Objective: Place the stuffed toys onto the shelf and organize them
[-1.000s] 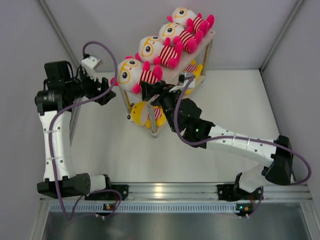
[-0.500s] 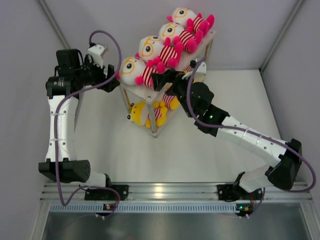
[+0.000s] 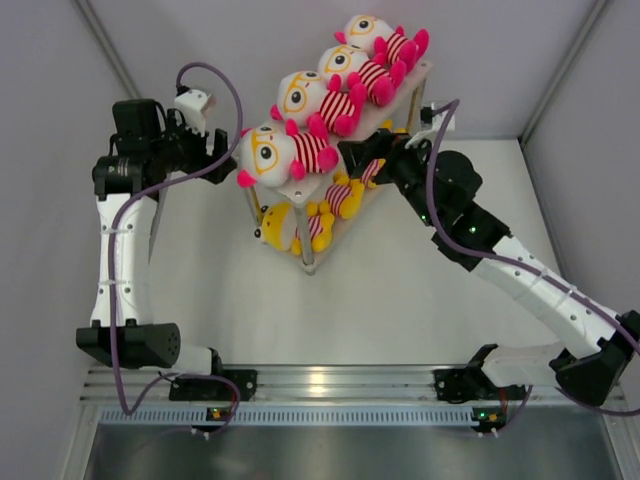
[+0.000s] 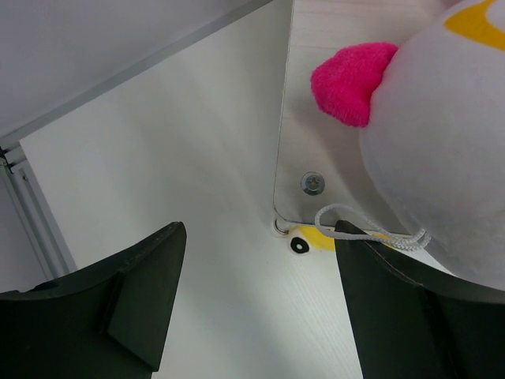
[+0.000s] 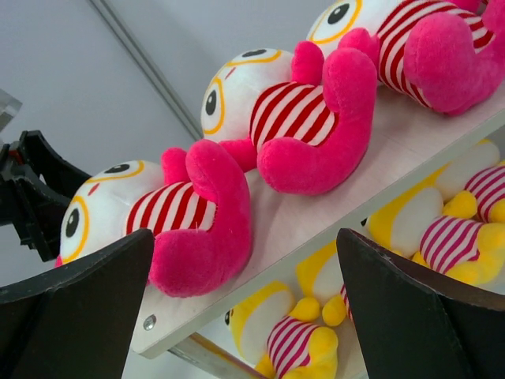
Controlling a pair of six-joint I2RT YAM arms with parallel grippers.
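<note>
Just changed: we have drawn the right gripper (image 5: pixel 245 241) back off the top board of the shelf (image 5: pixel 316 215). A second ago it was down at the nearest doll (image 3: pixel 283 155); now it stands off at that doll's 3 o'clock, and the doll lies free, turned a little more across the board.
Right gripper: jaws spread wide with nothing between them. Its wrist view looks along the row of toys.
Left gripper (image 4: pixel 259 234): it has come up from the doll's 8 o'clock to the 9 o'clock side of its head. It is wide open and holds nothing. The white head is touching or just beside its right finger (image 4: pixel 394 316); we cannot tell which.
Top tier: four white-headed dolls (image 3: pixel 305 97) lie in a row running from 7 o'clock to 1 o'clock, pink legs toward the right arm.
Lower tier: yellow dolls (image 3: pixel 285 228) lie under the board. We make out at least two; the board hides the rest.
Surface (image 3: pixel 230 300): we see no toy lying off the shelf.
Meaning for the task: we judge the placing done or nearly so, with only tidying left.
Watch point: the nearest doll sits right at the board's 7 o'clock end, its head at the corner, so we judge a gentle push toward 1 o'clock would seat it more safely.
</note>
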